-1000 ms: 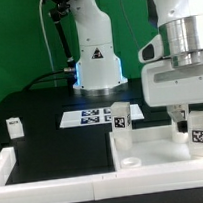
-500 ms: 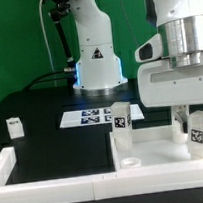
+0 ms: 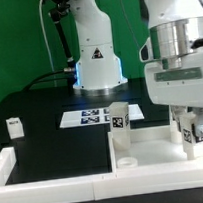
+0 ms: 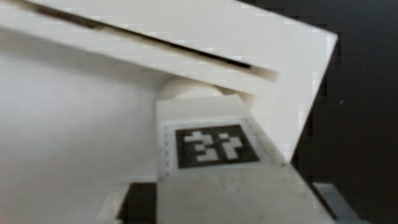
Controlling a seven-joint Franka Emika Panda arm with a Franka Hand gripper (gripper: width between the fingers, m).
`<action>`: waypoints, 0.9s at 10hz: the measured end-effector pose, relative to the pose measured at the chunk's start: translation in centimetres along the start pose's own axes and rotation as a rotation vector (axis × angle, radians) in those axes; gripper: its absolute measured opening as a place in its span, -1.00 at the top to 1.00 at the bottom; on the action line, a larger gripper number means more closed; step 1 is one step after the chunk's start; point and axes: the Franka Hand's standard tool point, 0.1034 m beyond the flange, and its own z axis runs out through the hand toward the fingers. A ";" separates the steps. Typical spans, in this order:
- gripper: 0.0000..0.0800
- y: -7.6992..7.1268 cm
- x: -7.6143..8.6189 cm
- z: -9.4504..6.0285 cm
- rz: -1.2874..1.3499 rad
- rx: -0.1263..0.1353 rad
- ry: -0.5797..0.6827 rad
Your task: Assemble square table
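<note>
The pincer [image 3: 192, 127] grips an upright leg [image 3: 197, 135] at the corner of the square table slab [image 3: 155, 153] toward the exterior view's right, close to the border rail [image 3: 58, 194]. A second leg [image 3: 119, 121] stands at the slab's far corner. A third leg [image 3: 13, 126] lies well apart on the open bench [image 3: 53, 139]. Since a second ago the jaws have closed in from wide.

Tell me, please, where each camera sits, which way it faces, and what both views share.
Exterior view: off the arm, low, facing the robot's base across the black table; the arm and end effector show on the exterior view's right.
Wrist view: on the wrist, looking along the end effector onto the tagged leg and square tabletop; hardly any of the robot shows.
Shared: the tagged leg that the end effector grips, and the square tabletop.
</note>
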 end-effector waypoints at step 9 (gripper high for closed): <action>-0.57 -0.9 -0.8 -0.4 -0.044 0.011 -0.040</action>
